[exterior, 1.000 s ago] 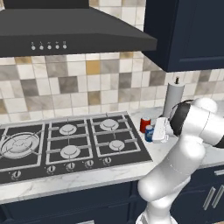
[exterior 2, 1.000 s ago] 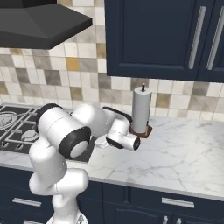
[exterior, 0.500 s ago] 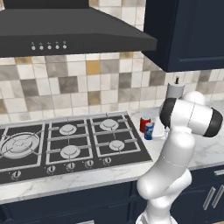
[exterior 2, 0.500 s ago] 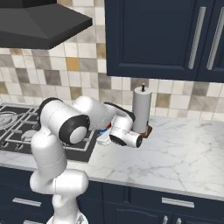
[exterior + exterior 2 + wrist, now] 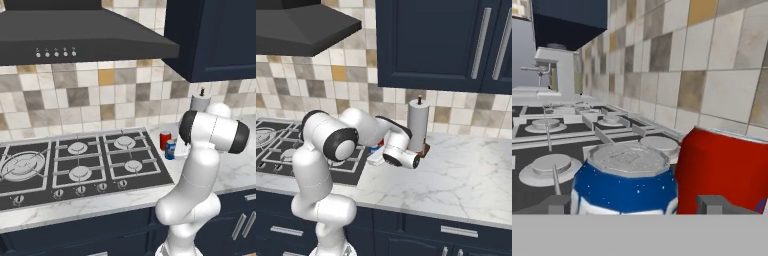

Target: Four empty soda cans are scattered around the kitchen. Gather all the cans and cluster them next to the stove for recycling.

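Note:
In the hand view a blue soda can (image 5: 626,182) stands upright right in front of the camera, between my gripper's (image 5: 636,205) two spread fingertips (image 5: 556,204), with a gap on its right side. A red soda can (image 5: 722,167) stands close beside it, by the tiled wall. From the left base view, the blue can (image 5: 170,149) and the red can (image 5: 165,140) sit on the marble counter just off the right edge of the black stove (image 5: 80,162). My arm covers most of the gripper (image 5: 373,154) in the right base view.
A tall white paper towel roll (image 5: 417,125) on a dark base stands behind the cans, against the backsplash. A white appliance (image 5: 554,65) stands beyond the far side of the stove. The dark range hood (image 5: 75,40) hangs above the burners. Marble counter (image 5: 466,175) stretches to the right.
The fingers are spread apart around the blue can, which still stands on the counter next to the red one. The arm's elbow has swung upright.

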{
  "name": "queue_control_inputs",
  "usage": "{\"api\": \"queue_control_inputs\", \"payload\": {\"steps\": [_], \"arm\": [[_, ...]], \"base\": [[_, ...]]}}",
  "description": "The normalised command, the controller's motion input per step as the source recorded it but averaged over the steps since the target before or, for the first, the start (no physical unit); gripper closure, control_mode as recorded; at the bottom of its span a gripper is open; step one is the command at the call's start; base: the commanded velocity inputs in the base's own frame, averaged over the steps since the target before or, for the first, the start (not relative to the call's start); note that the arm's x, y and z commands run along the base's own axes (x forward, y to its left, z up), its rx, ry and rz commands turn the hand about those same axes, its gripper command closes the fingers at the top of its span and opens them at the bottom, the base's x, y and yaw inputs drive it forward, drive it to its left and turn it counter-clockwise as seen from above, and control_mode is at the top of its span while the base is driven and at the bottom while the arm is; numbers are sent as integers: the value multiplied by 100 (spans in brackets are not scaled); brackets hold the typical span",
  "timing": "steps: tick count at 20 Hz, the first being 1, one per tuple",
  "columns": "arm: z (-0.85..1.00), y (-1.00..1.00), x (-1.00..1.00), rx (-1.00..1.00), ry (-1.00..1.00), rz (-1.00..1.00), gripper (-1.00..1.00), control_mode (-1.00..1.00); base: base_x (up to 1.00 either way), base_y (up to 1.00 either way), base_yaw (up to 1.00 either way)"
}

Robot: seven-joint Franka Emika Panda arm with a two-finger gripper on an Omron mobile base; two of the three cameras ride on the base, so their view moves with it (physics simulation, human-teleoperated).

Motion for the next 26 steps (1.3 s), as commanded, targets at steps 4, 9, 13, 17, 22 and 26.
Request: {"api": "queue_control_inputs", "payload": {"steps": [4,9,13,17,22,26], "arm": [[-12,0,-5,0,-1,0,-100,-100],[-2,0,-19,0,0,0,-100,-100],[-2,0,-14,0,0,0,-100,-100],[0,0,-8,0,0,-1,-100,-100],[12,-7,-3,0,3,-3,-100,-100],[26,-17,-1,0,4,-3,-100,-100]], "base": [[0,0,0],[0,0,0],[0,0,0],[0,0,0],[0,0,0],[0,0,0]]}}
